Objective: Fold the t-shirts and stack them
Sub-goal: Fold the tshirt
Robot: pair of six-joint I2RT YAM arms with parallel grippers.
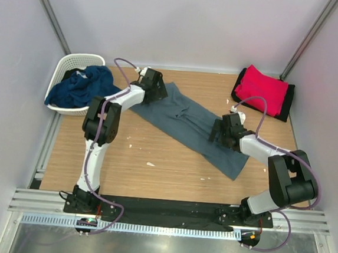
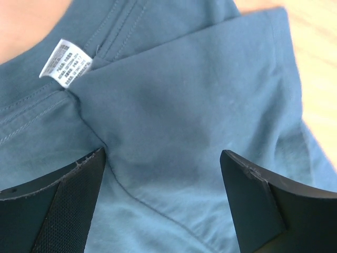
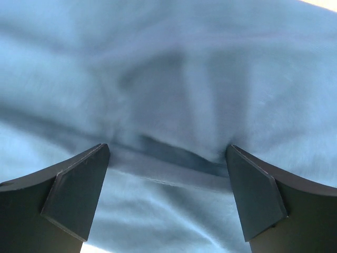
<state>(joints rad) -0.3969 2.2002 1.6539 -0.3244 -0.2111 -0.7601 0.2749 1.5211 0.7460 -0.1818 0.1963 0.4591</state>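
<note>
A slate grey-blue t-shirt (image 1: 187, 122) lies in a long diagonal strip across the table. My left gripper (image 1: 157, 93) hovers open over its far left end, near the collar with a white label (image 2: 66, 62); the cloth (image 2: 174, 121) fills that wrist view. My right gripper (image 1: 217, 132) stands open over the shirt's lower right part, a fold of the fabric (image 3: 174, 153) lying between its fingers. A folded red t-shirt (image 1: 261, 89) rests on a black one (image 1: 287, 104) at the far right. A navy blue t-shirt (image 1: 80, 87) is heaped in the basket.
The white lattice basket (image 1: 74, 64) stands at the far left corner, by the wall. Bare wooden tabletop (image 1: 153, 166) lies in front of the shirt. Small white crumbs dot the wood.
</note>
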